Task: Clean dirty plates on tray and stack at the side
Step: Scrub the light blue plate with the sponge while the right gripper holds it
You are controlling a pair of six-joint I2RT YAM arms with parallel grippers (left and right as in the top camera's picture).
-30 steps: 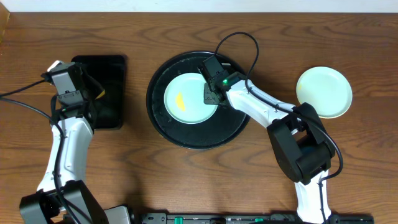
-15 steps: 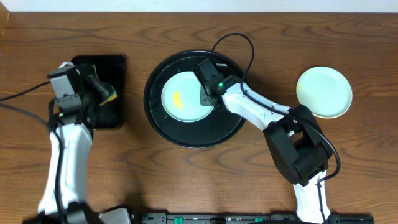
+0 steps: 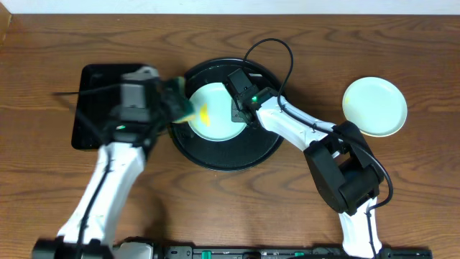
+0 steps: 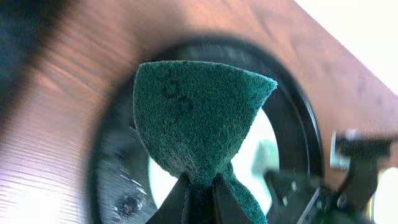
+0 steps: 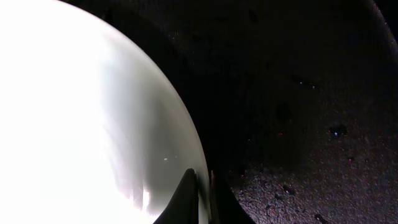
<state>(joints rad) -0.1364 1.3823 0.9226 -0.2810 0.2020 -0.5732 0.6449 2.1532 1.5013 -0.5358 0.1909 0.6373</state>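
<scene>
- Overhead view: The plate (image 3: 223, 122) lies inside the tray (image 3: 230, 152), left of its centre, with a yellow smear (image 3: 205, 114) on its left half. The right gripper (image 3: 238, 114) sits at the plate's right rim. The left gripper (image 3: 172, 101), motion-blurred, carries a scouring pad (image 3: 184, 109) at the plate's left rim. A side plate (image 3: 374, 106) rests on the table (image 3: 273, 208), well apart to the right.
- Left wrist view: The jaws are almost closed and pinch the green pad at its lower fold. The pad fans out above the tray's near rim, and the plate shows beyond it.
- Right wrist view: The fingertips (image 5: 183, 196) straddle the plate's rim. The jaws are narrowed to the rim's thickness, one finger over the plate and one over the tray floor.
- Procedure, as judged:
  - Keep the right clamp firm so the plate cannot slide or spin.
  - Lower the pad's broad face onto the smear, not its edge.
  - Scrub in short strokes toward the clamped rim.
  - Use light pressure, since heavy pressure may tip the plate.
</scene>
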